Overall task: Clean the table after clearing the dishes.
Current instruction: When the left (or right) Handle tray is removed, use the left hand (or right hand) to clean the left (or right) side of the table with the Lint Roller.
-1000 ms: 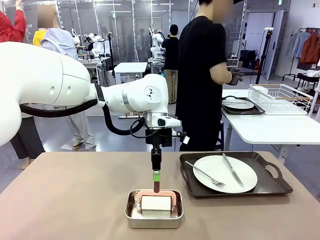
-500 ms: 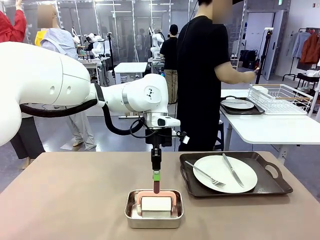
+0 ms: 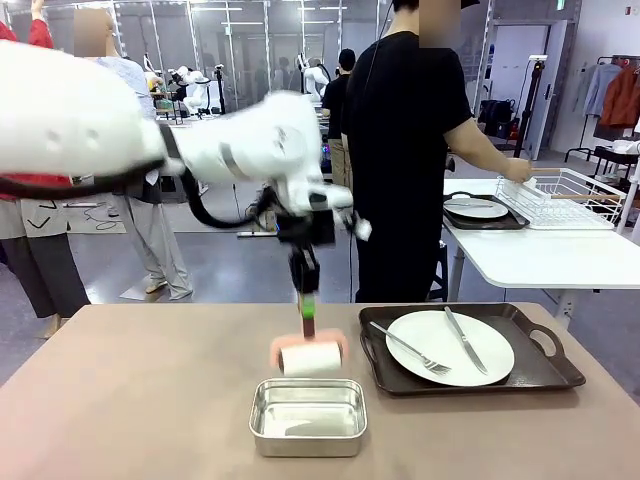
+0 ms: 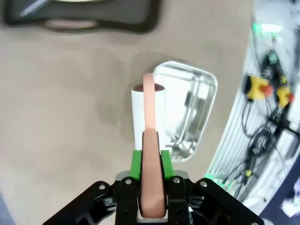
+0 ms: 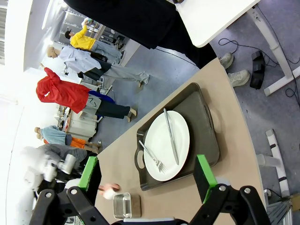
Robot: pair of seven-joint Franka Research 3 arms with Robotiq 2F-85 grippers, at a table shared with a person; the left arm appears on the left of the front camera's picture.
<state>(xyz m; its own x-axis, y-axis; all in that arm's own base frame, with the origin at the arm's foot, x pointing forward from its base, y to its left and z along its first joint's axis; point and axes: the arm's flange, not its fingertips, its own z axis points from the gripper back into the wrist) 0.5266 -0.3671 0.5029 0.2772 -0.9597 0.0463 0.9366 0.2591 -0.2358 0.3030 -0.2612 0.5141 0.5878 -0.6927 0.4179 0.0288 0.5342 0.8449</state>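
Plain brownish-taupe bench [image 3: 130, 400], wide as the whole front view. Bears a small steel pan [image 3: 306, 445] near the robot-side edge, about midway across, flat on the top. Bears also a dark handled tray [image 3: 530, 372] to the right of the pan and slightly farther back, near it but apart. Beyond, at the right, a smaller white bench [image 3: 540, 255] with a second dark tray [image 3: 505, 226] and a white wire rack [image 3: 560, 200] side by side.

I'm working in what looks like a robotics lab hall; beyond the table [image 3: 140, 400] a bare grey floor [image 3: 230, 262] runs to more work tables [image 3: 262, 135]; beside the table hang loose cables [image 4: 255, 140] and yellow stop buttons [image 4: 257, 87]; past its far right corner stands a clothes rail [image 3: 618, 95].
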